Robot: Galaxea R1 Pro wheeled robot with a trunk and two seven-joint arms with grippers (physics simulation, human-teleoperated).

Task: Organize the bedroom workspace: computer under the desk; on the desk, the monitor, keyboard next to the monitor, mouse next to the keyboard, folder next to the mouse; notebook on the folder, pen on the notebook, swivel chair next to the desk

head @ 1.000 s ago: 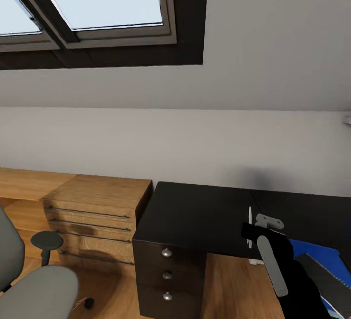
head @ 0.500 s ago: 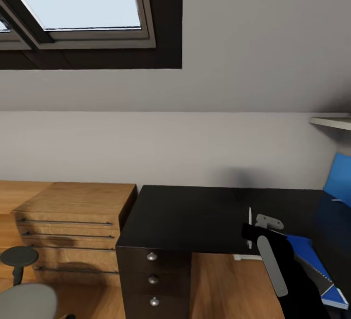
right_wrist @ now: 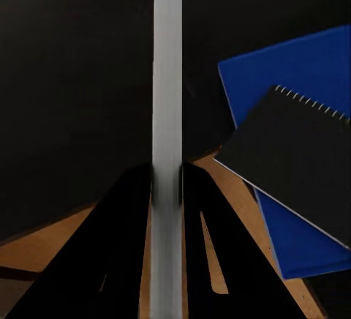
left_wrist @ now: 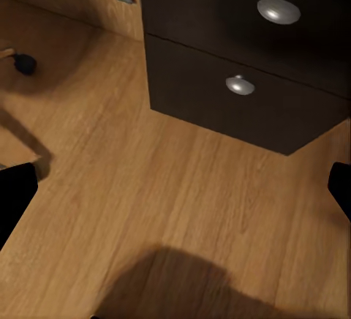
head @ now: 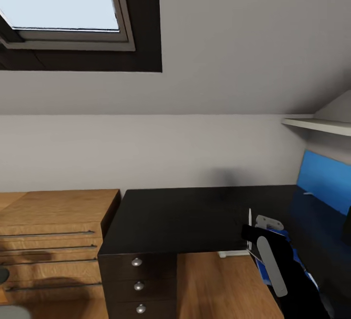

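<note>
My right gripper (head: 249, 233) is shut on the thin white pen (head: 249, 221), which stands upright above the front edge of the black-topped desk (head: 195, 216). In the right wrist view the pen (right_wrist: 167, 99) runs up between the two black fingers (right_wrist: 124, 224) of the right gripper (right_wrist: 167, 187). Beside it on the desk lies the blue folder (right_wrist: 307, 77), with the dark spiral-bound notebook (right_wrist: 300, 158) on top of it. A strip of the folder (head: 264, 269) shows behind my right arm. My left gripper (left_wrist: 175, 191) hangs open over the wood floor, in front of the desk's dark drawers (left_wrist: 241, 92).
A low light-wood cabinet (head: 53, 214) stands against the desk's left side. A blue back panel (head: 324, 180) and a white shelf (head: 317, 125) are at the right. A skylight (head: 63, 7) is up left. A black castor (left_wrist: 24, 63) rests on the floor.
The head camera has swung right, so the whole picture slid left: the swivel chair has almost left the view, and the blue panel and shelf came in. The right gripper still holds the pen.
</note>
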